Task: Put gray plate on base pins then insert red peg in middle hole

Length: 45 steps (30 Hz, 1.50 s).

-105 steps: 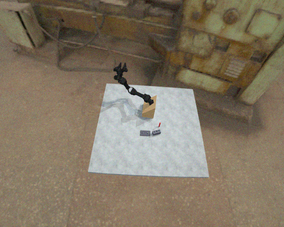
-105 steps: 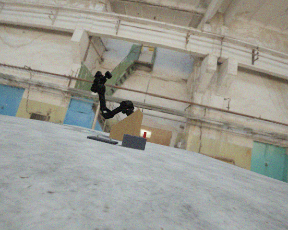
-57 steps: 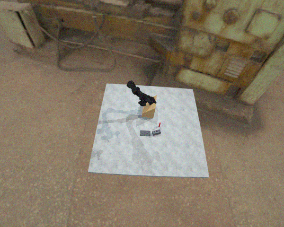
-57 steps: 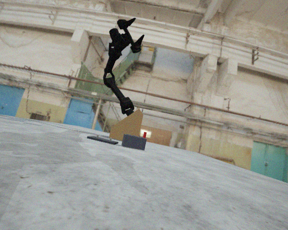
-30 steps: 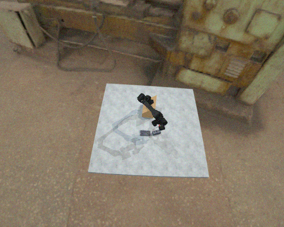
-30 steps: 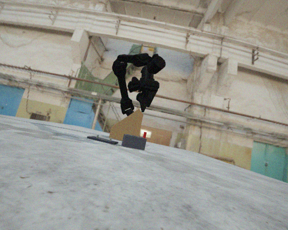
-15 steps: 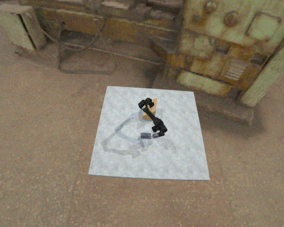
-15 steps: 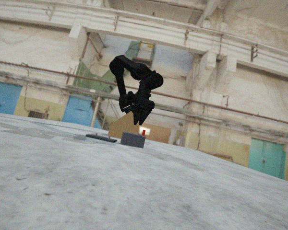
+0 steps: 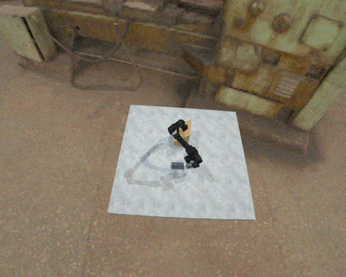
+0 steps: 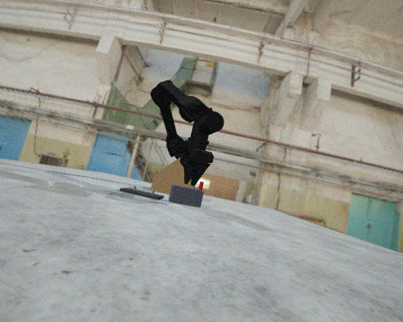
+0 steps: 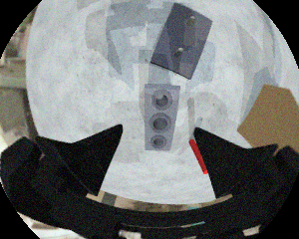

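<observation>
The dark base (image 9: 177,165) (image 10: 142,194) (image 11: 170,52) lies flat, its two pins pointing up. The gray plate (image 9: 188,164) (image 10: 185,196) (image 11: 150,111), a thick block with three holes, sits on the table beside the base, off its pins. The red peg (image 10: 201,186) (image 11: 198,156) appears upright beside the plate; in the exterior view its top shows behind the plate, and the top view does not show it. My gripper (image 10: 189,183) (image 11: 159,129) is open and empty, pointing down above the plate. In the wrist view the peg shows by the right fingertip.
A tan angular block (image 9: 187,128) (image 10: 166,178) (image 11: 274,117) stands near the arm, on the right in the wrist view. The white marbled table top (image 9: 155,199) (image 10: 160,259) carries the parts and the arm's shadows.
</observation>
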{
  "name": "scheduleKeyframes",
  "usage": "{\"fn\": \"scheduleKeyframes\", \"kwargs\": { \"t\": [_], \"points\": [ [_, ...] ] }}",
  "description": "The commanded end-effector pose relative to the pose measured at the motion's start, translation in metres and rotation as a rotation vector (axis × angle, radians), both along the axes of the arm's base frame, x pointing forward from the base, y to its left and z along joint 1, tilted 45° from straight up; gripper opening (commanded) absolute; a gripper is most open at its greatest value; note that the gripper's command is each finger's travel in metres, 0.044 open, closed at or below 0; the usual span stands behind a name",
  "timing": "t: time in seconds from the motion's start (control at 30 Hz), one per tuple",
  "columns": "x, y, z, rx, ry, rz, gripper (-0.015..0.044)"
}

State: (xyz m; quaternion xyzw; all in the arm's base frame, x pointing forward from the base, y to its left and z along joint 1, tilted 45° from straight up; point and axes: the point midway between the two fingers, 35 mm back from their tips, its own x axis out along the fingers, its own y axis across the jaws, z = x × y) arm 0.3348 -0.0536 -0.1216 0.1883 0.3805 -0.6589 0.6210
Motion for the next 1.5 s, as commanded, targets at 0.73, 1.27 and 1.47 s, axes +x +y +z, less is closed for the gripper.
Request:
{"fn": "scheduleKeyframes", "kwargs": {
  "t": [0.73,1.27,1.47],
  "points": [
    [-0.008,-0.030,-0.030,-0.005,0.005,0.003,0.0440],
    [-0.011,-0.039,-0.038,-0.007,0.006,0.003,0.0256],
    [-0.011,-0.039,-0.038,-0.007,0.006,0.003,0.0138]
  ]
}}
